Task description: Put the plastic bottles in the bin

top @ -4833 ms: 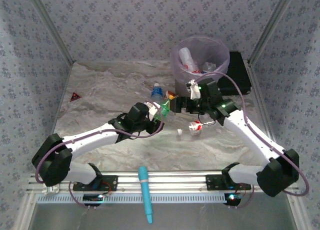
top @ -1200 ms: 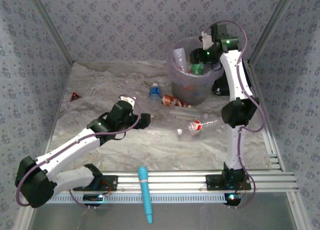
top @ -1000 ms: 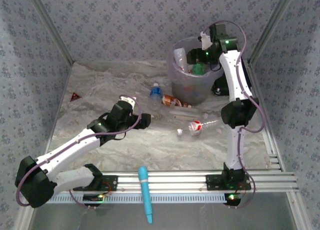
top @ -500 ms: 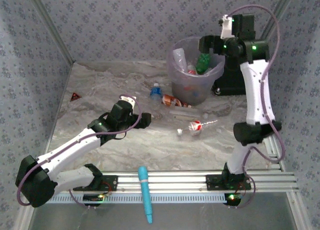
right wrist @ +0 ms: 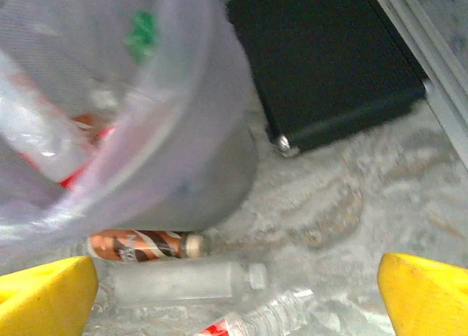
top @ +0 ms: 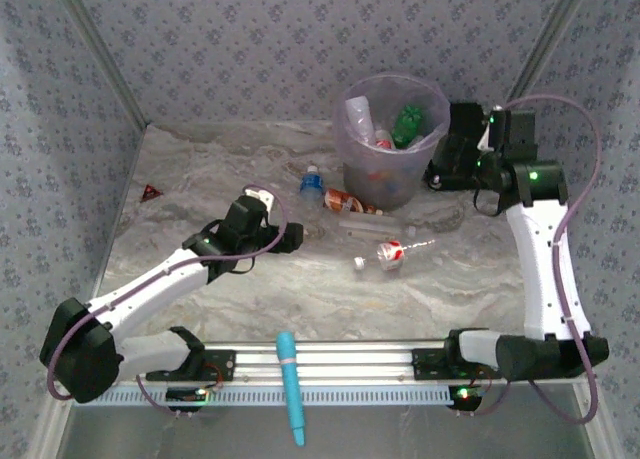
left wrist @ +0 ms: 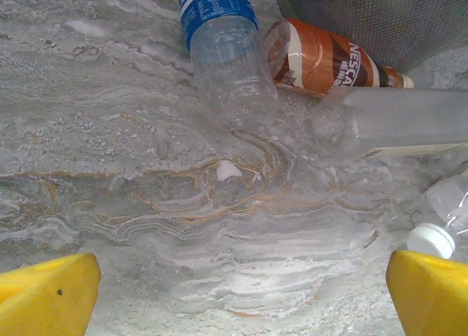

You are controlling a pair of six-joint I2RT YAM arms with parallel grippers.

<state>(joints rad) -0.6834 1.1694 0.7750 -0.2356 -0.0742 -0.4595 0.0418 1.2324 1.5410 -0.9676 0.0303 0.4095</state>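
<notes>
At 6 o'clock, across the near rails, lies a light-blue pen-shaped tool (top: 289, 384). Further in, at about 9 o'clock from the table's middle, the left gripper (left wrist: 238, 296) hangs low over the marble table (top: 200, 169). Its yellow fingers (left wrist: 44, 296) are spread wide with nothing between them.

Four plastic bottles lie loose on the marble. A red-labelled bottle (top: 392, 252) sits at 3 o'clock from that gripper. Behind it is a frosted bottle (top: 368, 224), then a brown bottle (top: 345, 200) just beside the bin's foot. A blue-labelled bottle (top: 313, 183) is at 10 o'clock of the brown one.

The bin (top: 352, 157) stands upright at 12 o'clock, with a green bottle (top: 407, 124) and a clear bottle (top: 359, 112) inside. At its 3 o'clock the right gripper (right wrist: 234, 307) hovers with its fingers wide apart and empty. A black box (right wrist: 322, 58) lies behind, at 1 o'clock
</notes>
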